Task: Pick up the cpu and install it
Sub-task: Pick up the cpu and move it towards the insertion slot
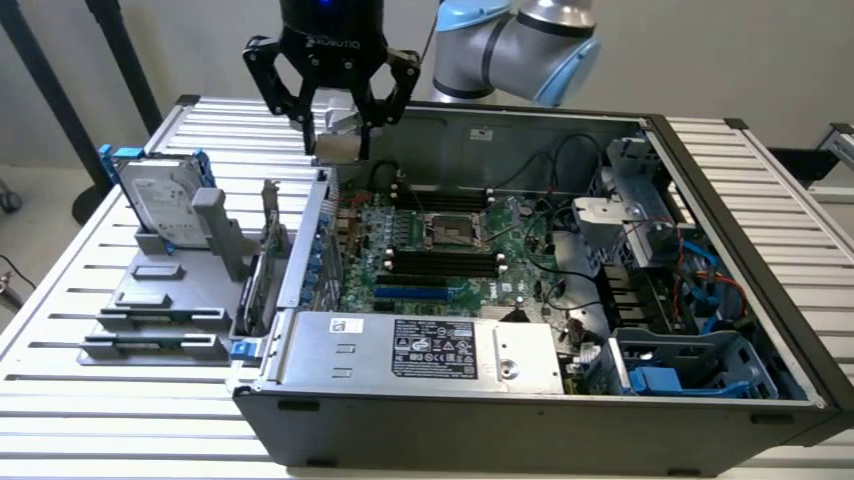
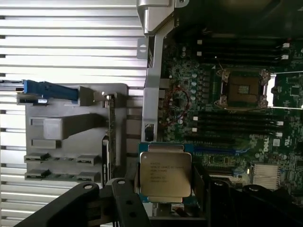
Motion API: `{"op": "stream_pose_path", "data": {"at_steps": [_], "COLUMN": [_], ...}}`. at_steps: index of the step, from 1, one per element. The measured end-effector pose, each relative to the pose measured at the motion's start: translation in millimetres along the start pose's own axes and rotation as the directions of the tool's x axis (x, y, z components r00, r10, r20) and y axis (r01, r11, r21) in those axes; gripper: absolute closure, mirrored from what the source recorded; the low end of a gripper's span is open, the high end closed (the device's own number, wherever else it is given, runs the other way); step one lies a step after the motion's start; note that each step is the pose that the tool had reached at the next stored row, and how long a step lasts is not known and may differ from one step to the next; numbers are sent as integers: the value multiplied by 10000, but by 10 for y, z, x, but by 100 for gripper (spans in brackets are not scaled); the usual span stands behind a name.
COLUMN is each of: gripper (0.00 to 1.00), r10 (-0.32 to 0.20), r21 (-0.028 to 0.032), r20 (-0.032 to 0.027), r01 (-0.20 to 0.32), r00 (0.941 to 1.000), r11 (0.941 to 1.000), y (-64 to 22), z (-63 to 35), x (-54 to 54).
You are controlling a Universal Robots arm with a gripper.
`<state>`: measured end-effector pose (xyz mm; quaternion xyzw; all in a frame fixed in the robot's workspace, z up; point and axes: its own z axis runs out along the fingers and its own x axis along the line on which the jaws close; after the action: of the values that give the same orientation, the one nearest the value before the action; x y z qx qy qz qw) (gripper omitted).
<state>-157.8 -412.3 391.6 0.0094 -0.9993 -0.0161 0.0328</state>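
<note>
Open PC case (image 1: 534,430) w/ green board (image 1: 400,235) inside; hard drive (image 1: 160,205) stands at its 9 o'clock. Gripper (image 1: 340,135) at case's 11 o'clock pinches the cpu (image 2: 165,177): flat silver square, pale rim, printed top, abv the case wall, apart from the socket (image 1: 451,232).

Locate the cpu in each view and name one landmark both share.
Exterior view: cpu in the gripper, above a back corner of the case, toward the exterior view's upper left.
Wrist view: cpu held close to the camera, over the motherboard.
Shared landmark: the empty socket.
</note>
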Motion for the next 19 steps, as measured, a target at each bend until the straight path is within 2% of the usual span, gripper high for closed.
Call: {"op": "stream_pose_path", "data": {"at_steps": [8,19], "gripper": [45,45], "r10": [0,1], "r21": [5,21], "r20": [-1,0], "r01": [0,-1], "r00": [10000,10000], "r11": [10000,10000], "y": [183,504], "z": [15,177], "x": [-311,-738]}}
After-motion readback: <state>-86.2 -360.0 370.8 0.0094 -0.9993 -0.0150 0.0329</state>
